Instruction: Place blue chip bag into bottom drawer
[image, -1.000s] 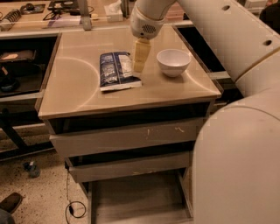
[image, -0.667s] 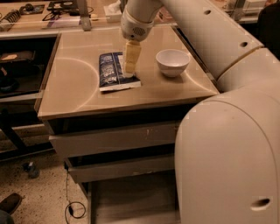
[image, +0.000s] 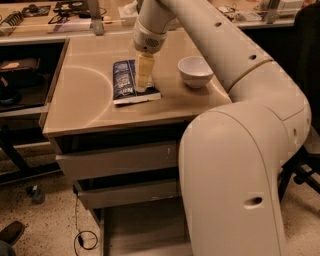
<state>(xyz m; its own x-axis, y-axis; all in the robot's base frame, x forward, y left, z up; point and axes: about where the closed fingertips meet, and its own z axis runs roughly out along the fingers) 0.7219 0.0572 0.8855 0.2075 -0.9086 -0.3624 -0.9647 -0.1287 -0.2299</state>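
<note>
Bag (image: 124, 80) lies flat on the bench (image: 80, 102), near the middle of the top, long axis running front to back, white print facing up. End effector (image: 143, 87) is positioned directly over the right half of the bag, pointing down at a slant from the wrist. Its tip is above the bag's surface near the right edge, not touching it. Whether the end effector is spread apart or closed together cannot be told from this view. The bag is not raised off the bench. A white bowl (image: 195, 71) stands upright on the bench to the right of the bag, near it but not touching, and clear of the end effector. The arm (image: 225, 50) reaches in from the right foreground, crossing above the bowl. Below the bench top are three drawers. The top drawer (image: 117, 160) and the middle drawer (image: 130, 192) each stand slightly out, the middle a little further than the top. The bottom drawer (image: 145, 230) is pulled well out at floor level, its flat floor exposed; its right side is hidden behind the robot body (image: 235, 185). A dark cable (image: 82, 237) lies looped on the floor left of the bottom drawer.
</note>
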